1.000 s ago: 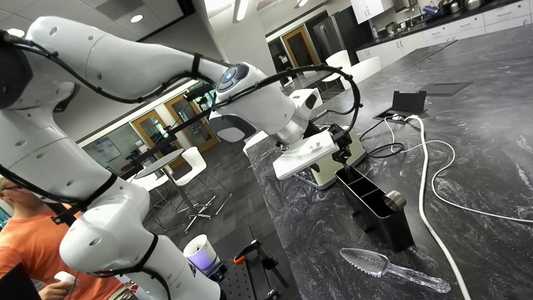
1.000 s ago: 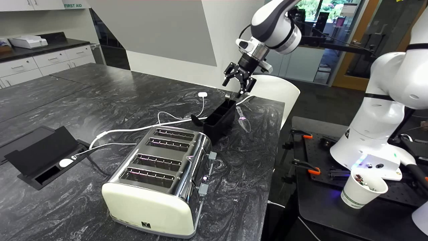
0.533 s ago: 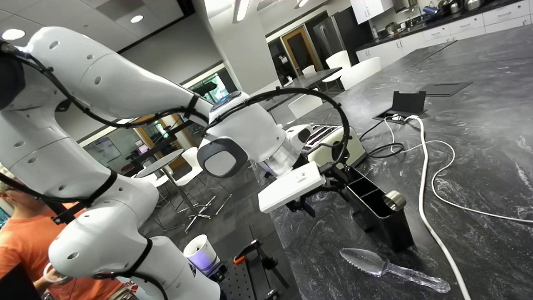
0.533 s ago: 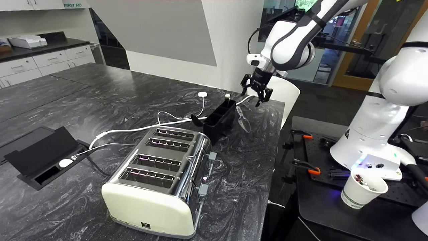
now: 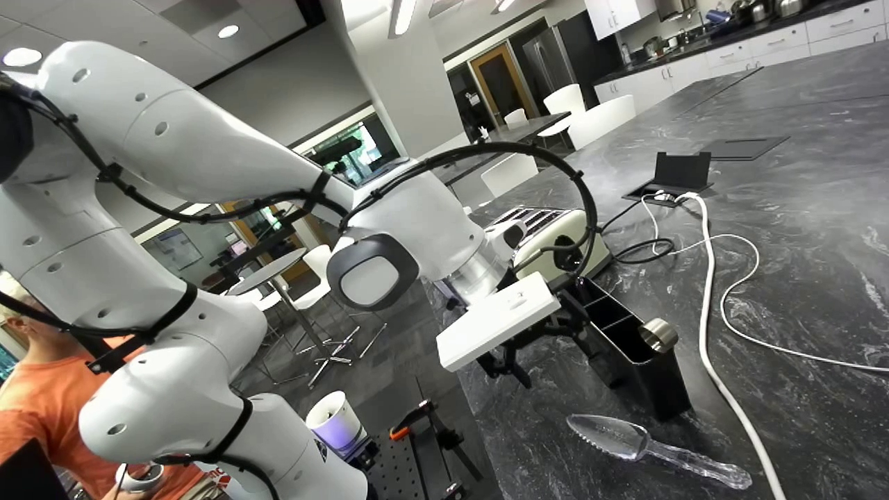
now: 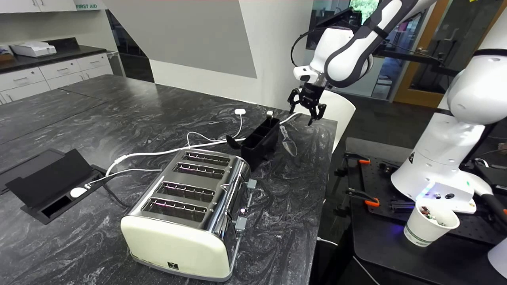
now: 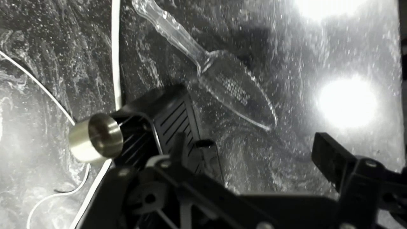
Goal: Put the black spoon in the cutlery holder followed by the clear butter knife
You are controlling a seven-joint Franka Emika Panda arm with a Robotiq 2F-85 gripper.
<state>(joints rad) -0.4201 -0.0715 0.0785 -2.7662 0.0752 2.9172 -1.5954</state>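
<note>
Clear plastic, the knife (image 7: 238, 92) lies flat on the dark table (image 6: 277, 237), just beside the holder (image 5: 660, 389), its blade pointing lower right and its handle upper left in the wrist view. The gripper (image 7: 251, 144) has its fingers (image 7: 332, 156) spread wide; mostly bare table shows between them, the blade's tip just above that gap. In an exterior view it hangs above the table's corner, apart from knife and holder. A second ago it stood closer to the holder in that view; it has since moved off toward the table's edge, fingers apart both times, while knife and holder have stayed put.

Thin walls split the black holder into compartments. A metal cup (image 7: 95, 138) sticks out over the rim at the end away from the toaster (image 6: 174, 245). At the toaster end juts a dark rounded piece, by its shape the spoon (image 6: 233, 142); how deep it sits cannot be told. White cable (image 7: 115, 47) runs past the holder on the side away from the knife. On the stand (image 6: 378, 241) under the arm (image 6: 435, 146), a paper cup (image 6: 424, 231) holds bits too small to name.
</note>
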